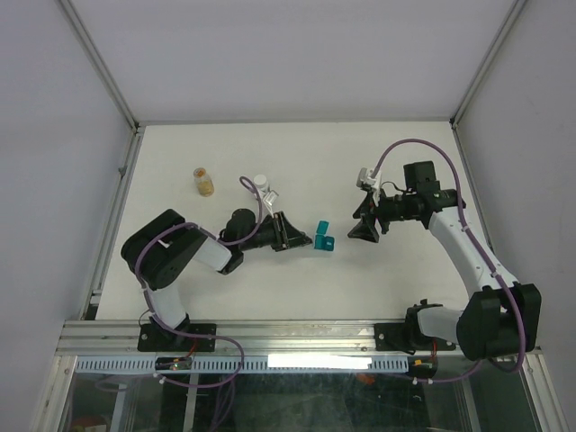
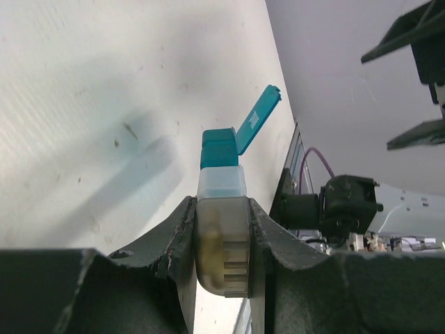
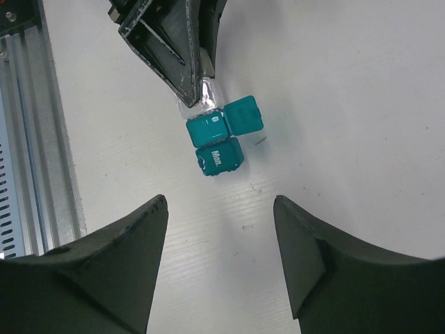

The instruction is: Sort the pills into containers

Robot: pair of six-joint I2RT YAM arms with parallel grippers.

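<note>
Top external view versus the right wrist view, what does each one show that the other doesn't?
Only the top external view shows the small amber jar standing at the far left of the table. Only the right wrist view shows the word Mon printed on one lid of the teal container. Both show the left gripper shut on that container's clear end, and the right gripper open and facing it without touching.

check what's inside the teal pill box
One lid is flipped open, and the left wrist view shows something yellowish in the teal pill box, through its clear end between the left claw's fingers.
</note>
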